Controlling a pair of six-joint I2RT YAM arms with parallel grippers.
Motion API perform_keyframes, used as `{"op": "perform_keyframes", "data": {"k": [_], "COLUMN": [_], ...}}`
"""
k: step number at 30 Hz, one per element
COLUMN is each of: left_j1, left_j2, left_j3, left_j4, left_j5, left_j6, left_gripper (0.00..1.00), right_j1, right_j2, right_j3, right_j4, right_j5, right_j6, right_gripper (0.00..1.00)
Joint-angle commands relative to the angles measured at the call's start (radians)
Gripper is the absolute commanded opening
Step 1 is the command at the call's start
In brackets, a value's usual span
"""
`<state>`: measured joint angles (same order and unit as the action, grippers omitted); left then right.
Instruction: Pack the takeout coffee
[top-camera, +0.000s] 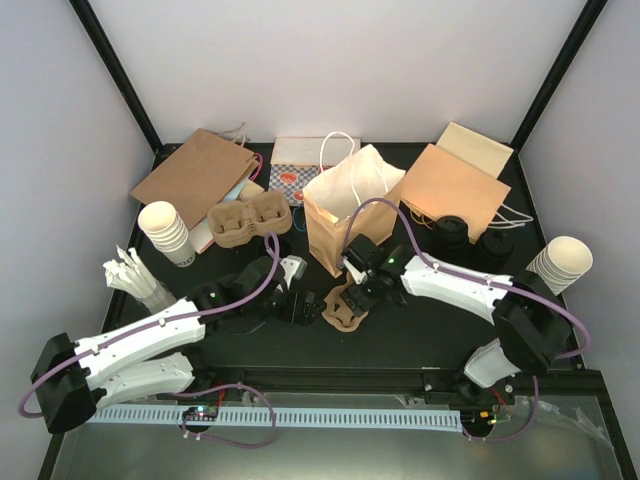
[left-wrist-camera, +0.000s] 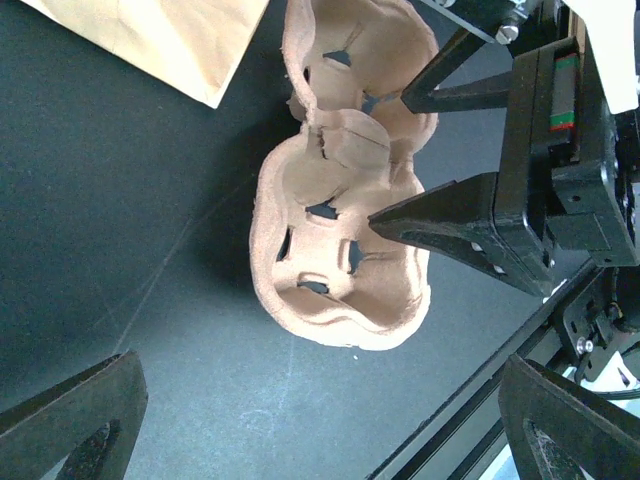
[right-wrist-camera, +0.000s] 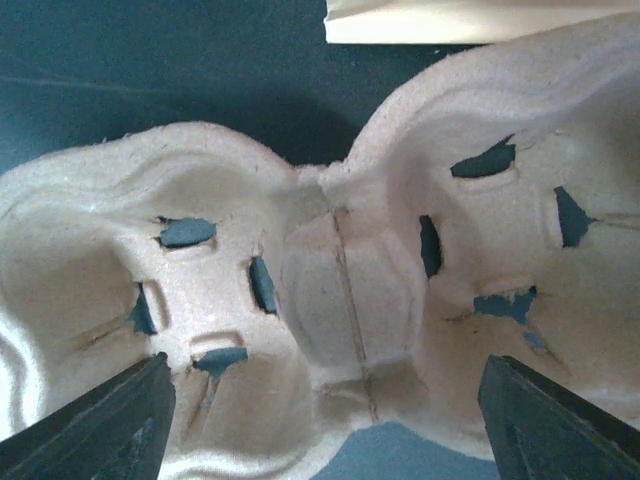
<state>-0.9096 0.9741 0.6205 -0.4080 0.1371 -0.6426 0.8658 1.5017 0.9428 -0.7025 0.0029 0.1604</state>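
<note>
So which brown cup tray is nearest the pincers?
The front tray, just before the upright open bag, with the right pincer over it; the other tray sits farther back left.

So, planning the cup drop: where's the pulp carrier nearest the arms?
Top view, centre: the brown pulp carrier lies before the upright open brown paper bag, beneath the jaws of the right arm.

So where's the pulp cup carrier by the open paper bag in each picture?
Top external: pulp cup carrier at centre, just before the open paper bag.
Left wrist: middle, slightly above centre.
Right wrist: fills most of the frame.
Shared landmark: that bag's tan edge.
</note>
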Motion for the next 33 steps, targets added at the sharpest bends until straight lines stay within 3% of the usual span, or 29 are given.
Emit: {"op": "perform_keyframes", "data": {"k": [1, 14, 33], "left_j1": [0.008, 0.02, 0.023], "left_j2": [-0.025, -0.06, -0.057], "left_j3": [0.038, 0.016, 0.016], "left_j4": [-0.021, -0.016, -0.006], "left_j5": [-0.02, -0.036, -0.028], "left_j6": [0.011, -0.019, -0.019], "left_gripper": [0.99, 0.99, 0.99], "right_j1": [0.008, 0.009, 0.171], "right_j2": [0.036, 0.142, -0.025], "right_j3": [0.041, 0.067, -0.074], "right_j4": [0.03, 0.078, 0.084], "right_j5": [0.031, 0.019, -0.03], "right_j6": [-0.016, -0.004, 0.273], "right_gripper": [0.84, 0.79, 0.82]}}
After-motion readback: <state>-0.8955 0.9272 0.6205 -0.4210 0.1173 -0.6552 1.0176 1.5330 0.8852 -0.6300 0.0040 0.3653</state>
